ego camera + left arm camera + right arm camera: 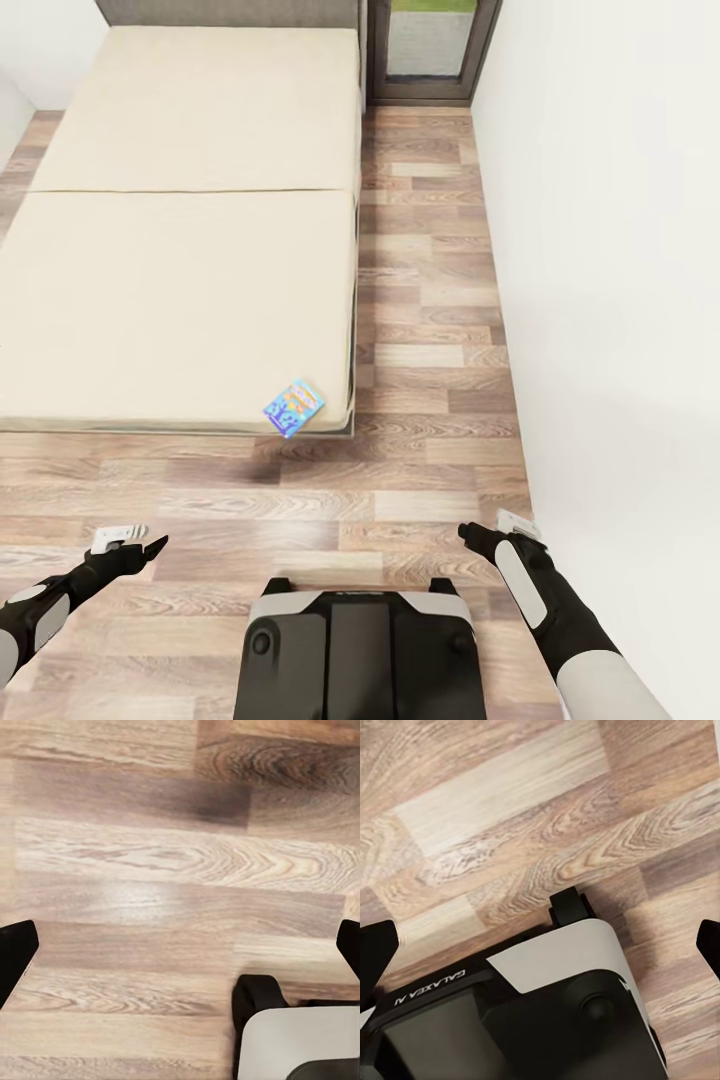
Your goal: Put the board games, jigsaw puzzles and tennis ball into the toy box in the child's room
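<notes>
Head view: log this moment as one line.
blue game on bed corner | left gripper open | right gripper open | both empty

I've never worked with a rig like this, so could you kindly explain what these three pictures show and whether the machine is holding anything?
It is a simulated wheeled robot with two arms. The head camera looks down at its dark base, the left gripper and the right gripper over a wooden floor. Ahead stands a beige bed with one small blue board game at its near corner. The other two pictures come from cameras on each wrist, looking down at floor and base. Both jaws stand open, holding nothing.
</notes>
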Tool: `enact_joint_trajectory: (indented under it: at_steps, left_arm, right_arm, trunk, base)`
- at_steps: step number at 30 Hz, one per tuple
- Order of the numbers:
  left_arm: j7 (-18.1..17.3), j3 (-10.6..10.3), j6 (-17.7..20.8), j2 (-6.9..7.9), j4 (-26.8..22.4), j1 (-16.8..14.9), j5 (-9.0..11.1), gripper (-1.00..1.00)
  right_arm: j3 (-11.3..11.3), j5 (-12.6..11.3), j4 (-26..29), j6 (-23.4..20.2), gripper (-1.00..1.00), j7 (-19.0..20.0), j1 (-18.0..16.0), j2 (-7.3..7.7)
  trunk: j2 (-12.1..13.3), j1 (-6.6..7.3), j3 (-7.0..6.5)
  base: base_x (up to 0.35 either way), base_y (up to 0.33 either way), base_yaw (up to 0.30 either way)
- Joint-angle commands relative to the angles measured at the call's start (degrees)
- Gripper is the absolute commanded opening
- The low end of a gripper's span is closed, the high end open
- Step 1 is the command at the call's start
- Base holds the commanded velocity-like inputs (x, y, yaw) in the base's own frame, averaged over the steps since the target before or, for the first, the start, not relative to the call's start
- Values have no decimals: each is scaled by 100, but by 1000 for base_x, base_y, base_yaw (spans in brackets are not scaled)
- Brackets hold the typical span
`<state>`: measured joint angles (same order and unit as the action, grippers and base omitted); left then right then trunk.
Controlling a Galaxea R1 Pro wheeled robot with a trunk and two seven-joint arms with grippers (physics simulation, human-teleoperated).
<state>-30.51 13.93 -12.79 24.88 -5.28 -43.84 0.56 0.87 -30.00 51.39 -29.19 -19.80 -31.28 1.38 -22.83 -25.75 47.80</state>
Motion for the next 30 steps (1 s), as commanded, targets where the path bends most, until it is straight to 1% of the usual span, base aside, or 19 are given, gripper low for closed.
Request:
enact_joint_trajectory:
  at_steps: [1,6,16,24,30]
  left_arm:
    - [-24,12,-14,1,10,-4,5,100]
    - [-32,8,-21,0,10,-2,5,100]
    - [-6,4,-23,-8,10,-2,1,100]
    - [-2,4,-22,-9,10,-3,1,100]
    - [0,4,-28,-9,10,-2,-3,100]
  right_arm:
    - [9,-58,11,-16,100,-51,0,3]
    - [9,-58,11,-16,100,-51,0,3]
    - [9,-58,11,-16,100,-51,0,3]
    - [9,-66,11,-16,100,-51,0,3]
    - [9,-67,11,-16,100,-51,0,3]
  trunk:
    - [-9,-4,-3]
    - [-9,-4,-49]
    - [-9,-4,-140]
    - [-9,-4,-213]
    - [-9,-4,-268]
  base:
    - [0,218,0]
    - [0,174,0]
    - [0,23,0]
    - [-42,99,0]
    - [-9,22,0]
